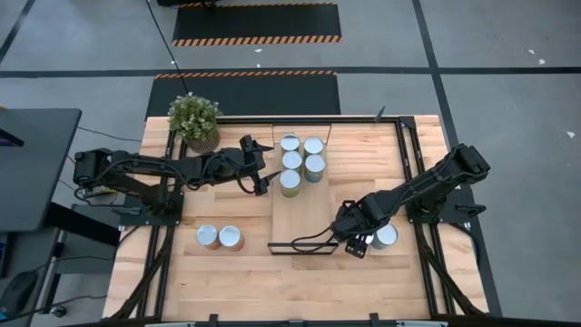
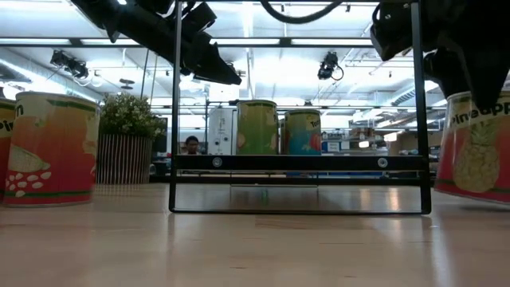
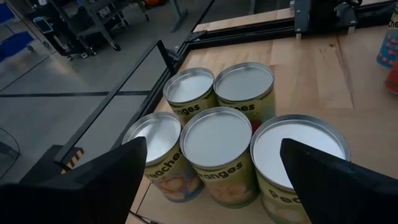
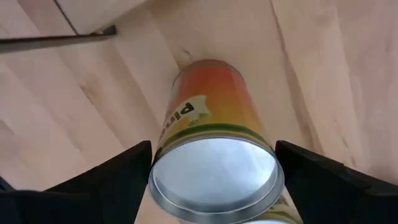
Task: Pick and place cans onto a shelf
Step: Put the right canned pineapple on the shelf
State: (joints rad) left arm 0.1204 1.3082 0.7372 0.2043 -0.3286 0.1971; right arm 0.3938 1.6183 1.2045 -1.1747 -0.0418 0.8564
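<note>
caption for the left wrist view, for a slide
Open left gripper above five cans clustered on the shelf.

A light-wood table (image 1: 182, 272) carries a long shelf (image 1: 300, 222) with dark metal end frames at its middle, where five cans (image 1: 300, 162) stand clustered at the board's far end. A potted plant (image 1: 194, 120) sits on the tabletop beyond the shelf's left side. Two cans (image 1: 220, 237) stand side by side left of the shelf's near end, another can (image 1: 385, 236) to its right
</note>
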